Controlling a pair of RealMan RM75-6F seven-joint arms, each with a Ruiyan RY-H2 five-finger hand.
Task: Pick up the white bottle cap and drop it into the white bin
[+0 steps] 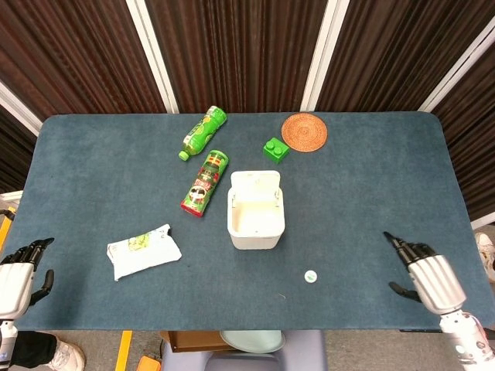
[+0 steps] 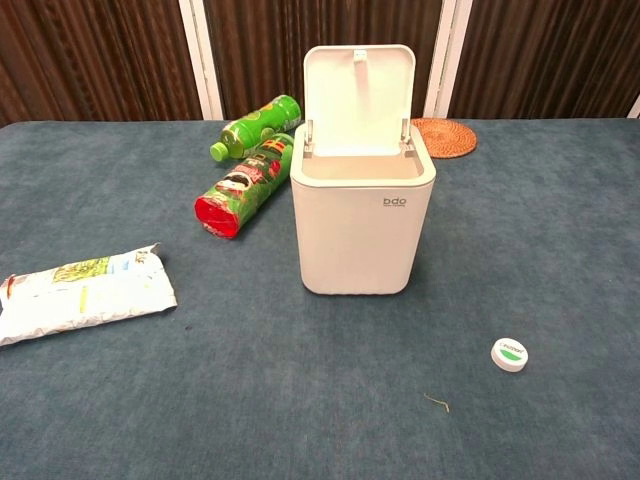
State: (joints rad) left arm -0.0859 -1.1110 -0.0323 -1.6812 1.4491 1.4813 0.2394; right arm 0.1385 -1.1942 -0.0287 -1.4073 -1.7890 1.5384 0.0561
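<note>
Currently: right hand (image 1: pixel 425 272) at near table (image 1: pixel 93 170) edge, empty, fingers apart. White bottle cap (image 1: pixel 310 276) flat on cloth, well left of right hand, untouched. White bin (image 1: pixel 255 224), lid up, beyond cap, further left. Left hand (image 1: pixel 19 270) at opposite edge, empty, fingers spread.

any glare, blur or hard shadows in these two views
Head view: even light, sharp, no glare; only the right hand shows motion-blurred at the table edge. Chest view: soft shadow beside the white bin, white bottle cap in focus, mild wide-angle stretch.
</note>
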